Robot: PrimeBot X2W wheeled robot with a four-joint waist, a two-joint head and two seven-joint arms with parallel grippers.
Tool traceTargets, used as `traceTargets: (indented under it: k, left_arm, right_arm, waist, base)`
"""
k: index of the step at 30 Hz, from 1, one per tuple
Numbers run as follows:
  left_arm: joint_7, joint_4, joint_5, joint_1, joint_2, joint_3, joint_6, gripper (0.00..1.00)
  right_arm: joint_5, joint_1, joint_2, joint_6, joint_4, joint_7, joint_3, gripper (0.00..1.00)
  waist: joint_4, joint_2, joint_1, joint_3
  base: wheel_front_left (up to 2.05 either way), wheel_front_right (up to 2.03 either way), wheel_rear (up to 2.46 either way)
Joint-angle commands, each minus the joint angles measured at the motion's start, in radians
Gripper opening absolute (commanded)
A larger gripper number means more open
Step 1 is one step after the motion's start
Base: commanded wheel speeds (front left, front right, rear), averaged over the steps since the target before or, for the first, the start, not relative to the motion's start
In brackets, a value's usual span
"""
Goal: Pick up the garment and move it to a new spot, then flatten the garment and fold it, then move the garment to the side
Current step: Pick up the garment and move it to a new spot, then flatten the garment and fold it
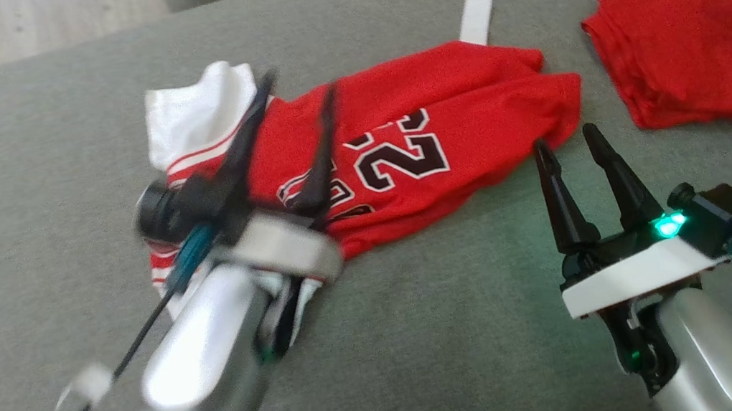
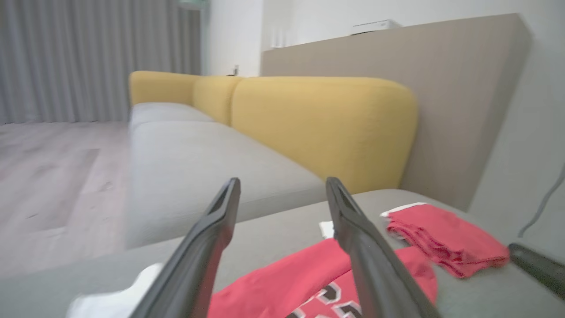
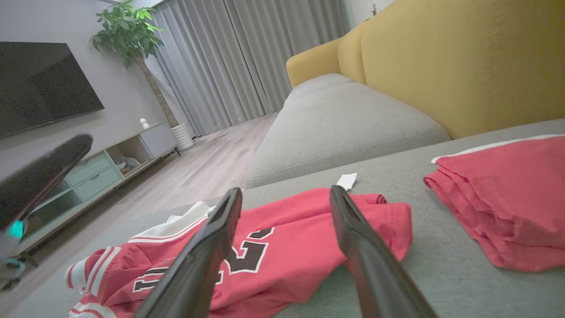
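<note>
Rumpled jersey (image 1: 416, 154) lies on grey sofa (image 1: 430, 341), left of folded red shorts (image 1: 691, 48). Over its white-striped end hovers left claw (image 1: 298, 81), wide, empty. Just beside its other end: right claw (image 1: 565, 138), wide, empty. Likely step: flatten. Advice: pinch opposite ends, one per claw, pull apart gently, low over sofa; keep clear of shorts.
</note>
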Motion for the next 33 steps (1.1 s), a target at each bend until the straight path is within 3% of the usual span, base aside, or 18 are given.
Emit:
traceTargets:
  k: [1,9,14,21,28,33]
  left_arm:
    - [-0.005,-0.051,0.02,0.034,0.04,0.064,0.008,1.0]
    - [-0.005,-0.205,0.098,0.302,0.098,0.229,0.019,1.0]
    - [-0.005,-0.272,0.138,0.436,0.068,0.291,0.0,1.0]
    - [-0.005,-0.291,0.207,0.451,0.005,0.334,-0.053,1.0]
    - [-0.005,-0.27,0.24,0.441,-0.032,0.364,-0.095,1.0]
    - [-0.005,-0.255,0.256,0.423,-0.056,0.366,-0.123,1.0]
  right_arm:
    - [-0.008,-0.002,-0.002,-0.001,-0.025,-0.011,0.02,1.0]
    - [-0.011,0.028,-0.002,-0.001,-0.018,-0.011,0.015,1.0]
    - [-0.018,0.04,-0.002,-0.001,-0.015,-0.011,0.008,1.0]
    - [-0.12,-0.032,-0.002,-0.001,0.021,0.004,-0.057,1.0]
    - [-0.329,-0.273,-0.004,-0.001,0.163,0.249,-0.257,1.0]
    - [-0.443,-0.439,-0.048,-0.001,0.324,0.435,-0.358,1.0]
  waist:
    - [0.036,0.0,0.0,-0.033]
    - [0.083,0.0,0.0,-0.069]
    - [0.108,0.0,0.0,-0.074]
    - [0.152,0.0,0.0,-0.036]
    - [0.188,0.0,0.0,0.026]
    - [0.229,0.0,0.0,0.061]
  base:
    - [0.0,0.0,0.0]
    - [0.0,0.0,0.0]
    - [0.0,0.0,0.0]
    - [0.0,0.0,0.0]
    - [0.0,0.0,0.0]
    - [0.0,0.0,0.0]
